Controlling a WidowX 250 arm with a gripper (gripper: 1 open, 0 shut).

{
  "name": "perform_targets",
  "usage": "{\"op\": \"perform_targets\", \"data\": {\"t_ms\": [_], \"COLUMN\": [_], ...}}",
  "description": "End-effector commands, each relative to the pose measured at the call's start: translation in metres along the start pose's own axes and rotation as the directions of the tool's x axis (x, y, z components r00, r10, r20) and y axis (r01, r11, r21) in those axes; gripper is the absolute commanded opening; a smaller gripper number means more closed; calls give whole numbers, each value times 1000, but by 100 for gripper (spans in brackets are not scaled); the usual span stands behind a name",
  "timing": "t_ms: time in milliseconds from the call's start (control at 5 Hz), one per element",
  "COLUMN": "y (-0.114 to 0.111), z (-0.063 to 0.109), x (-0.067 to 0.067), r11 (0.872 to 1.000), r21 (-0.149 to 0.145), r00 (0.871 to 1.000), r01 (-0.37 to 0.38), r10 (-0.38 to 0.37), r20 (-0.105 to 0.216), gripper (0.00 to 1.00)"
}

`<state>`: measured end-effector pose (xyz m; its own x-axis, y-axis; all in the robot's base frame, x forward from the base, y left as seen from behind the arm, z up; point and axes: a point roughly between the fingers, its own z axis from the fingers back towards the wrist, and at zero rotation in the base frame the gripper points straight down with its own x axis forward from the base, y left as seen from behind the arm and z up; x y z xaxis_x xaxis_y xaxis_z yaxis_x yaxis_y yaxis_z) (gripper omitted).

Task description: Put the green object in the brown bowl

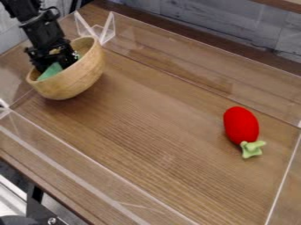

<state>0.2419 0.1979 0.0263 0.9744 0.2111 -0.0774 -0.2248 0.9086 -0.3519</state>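
The brown bowl [70, 85] stands at the far left of the wooden table. Inside it lies the green object [47, 74], a flat light-green block, tilted against the bowl's left wall. My black gripper [51, 60] points steeply down into the bowl, its fingers right over the block's upper end. The fingers and the block overlap there, so I cannot tell whether the jaws are open or still hold the block.
A red strawberry-like toy [241, 127] with a small green stem lies at the right. Low clear plastic walls [106, 31] fence the wooden table [153, 123] on all sides; one corner stands just behind the bowl.
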Motion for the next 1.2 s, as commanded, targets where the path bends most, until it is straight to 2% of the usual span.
{"op": "perform_targets", "data": {"t_ms": [0, 200, 800, 1000], "y": [-2, -9, -49, -37], "z": [9, 21, 17, 21], "x": [-14, -15, 6, 5], "r11": [1000, 1000, 995, 999], "r21": [-11, -12, -23, -22], "r00": [999, 997, 989, 994], "r01": [-13, 21, 94, 46], "r10": [12, -22, -96, -48], "r20": [-49, -70, -115, -99], "gripper": [100, 100, 100, 100]}}
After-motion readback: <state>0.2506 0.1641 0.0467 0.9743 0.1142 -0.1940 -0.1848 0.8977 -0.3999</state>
